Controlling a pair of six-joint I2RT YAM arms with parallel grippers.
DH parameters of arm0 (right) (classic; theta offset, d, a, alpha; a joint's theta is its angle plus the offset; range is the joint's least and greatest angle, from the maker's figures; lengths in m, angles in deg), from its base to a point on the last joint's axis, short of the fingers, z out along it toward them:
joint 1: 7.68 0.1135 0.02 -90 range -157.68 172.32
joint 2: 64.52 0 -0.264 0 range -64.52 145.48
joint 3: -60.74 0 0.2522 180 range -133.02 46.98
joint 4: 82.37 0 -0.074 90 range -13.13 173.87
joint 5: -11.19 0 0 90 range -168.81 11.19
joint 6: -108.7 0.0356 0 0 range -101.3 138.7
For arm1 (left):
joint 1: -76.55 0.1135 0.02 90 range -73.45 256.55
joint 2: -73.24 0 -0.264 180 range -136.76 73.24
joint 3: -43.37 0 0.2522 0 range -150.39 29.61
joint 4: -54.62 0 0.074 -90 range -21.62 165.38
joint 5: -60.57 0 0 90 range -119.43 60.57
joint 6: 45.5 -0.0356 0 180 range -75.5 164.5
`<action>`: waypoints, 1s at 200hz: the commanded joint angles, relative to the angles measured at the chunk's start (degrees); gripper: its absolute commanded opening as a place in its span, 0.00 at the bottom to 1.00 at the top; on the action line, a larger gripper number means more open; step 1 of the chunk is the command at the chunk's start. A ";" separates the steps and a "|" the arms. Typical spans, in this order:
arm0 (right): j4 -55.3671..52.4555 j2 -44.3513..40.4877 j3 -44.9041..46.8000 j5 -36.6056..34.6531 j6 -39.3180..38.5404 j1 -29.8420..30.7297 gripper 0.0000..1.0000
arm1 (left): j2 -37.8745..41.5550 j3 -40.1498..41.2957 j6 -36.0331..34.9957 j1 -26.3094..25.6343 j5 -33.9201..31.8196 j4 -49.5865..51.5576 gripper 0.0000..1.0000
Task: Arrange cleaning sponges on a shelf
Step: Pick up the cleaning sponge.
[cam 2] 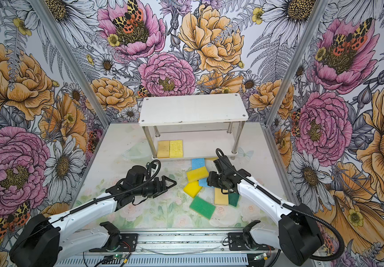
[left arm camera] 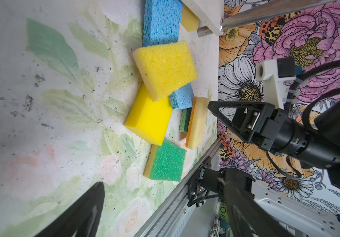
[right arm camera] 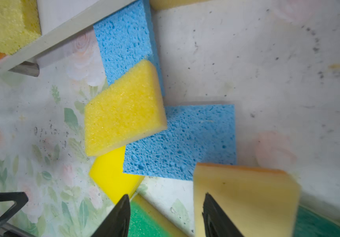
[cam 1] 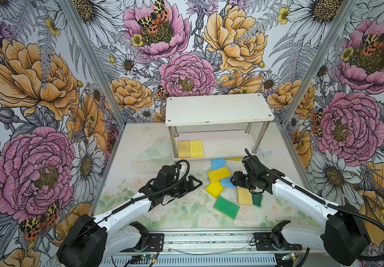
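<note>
Shelf [cam 1: 218,111]: white, two-tier, chrome posts, upright.
Lower board [cam 1: 228,144]: tan sponge [cam 1: 183,149], yellow sponge [cam 1: 196,148] — flat, touching.
Loose sponges [cam 1: 218,173]: blue, yellow, green, tan — overlapping, just before shelf.

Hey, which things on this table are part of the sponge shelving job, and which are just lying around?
Job: white two-tier shelf with chrome posts; tan foam sponge and yellow foam sponge on its lower board; loose rectangular sponges in front: blue, yellow, tan, green.
Lying about: thin clear strip along the front.
</note>
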 commanded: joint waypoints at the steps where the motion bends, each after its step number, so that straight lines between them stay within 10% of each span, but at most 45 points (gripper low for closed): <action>1: -8.68 -3.26 -0.16 -7.13 -1.06 -0.35 0.64 | -1.72 -2.02 0.39 -1.31 -1.81 -3.11 0.92; 74: -12.64 -5.36 3.67 -8.34 -1.09 -1.39 0.75 | -13.30 -8.72 -0.11 -8.28 -1.49 -7.20 0.93; 200: -2.93 -4.40 9.95 -0.76 -3.86 -5.26 0.41 | -19.61 -12.25 0.03 -12.59 -1.69 -8.98 0.93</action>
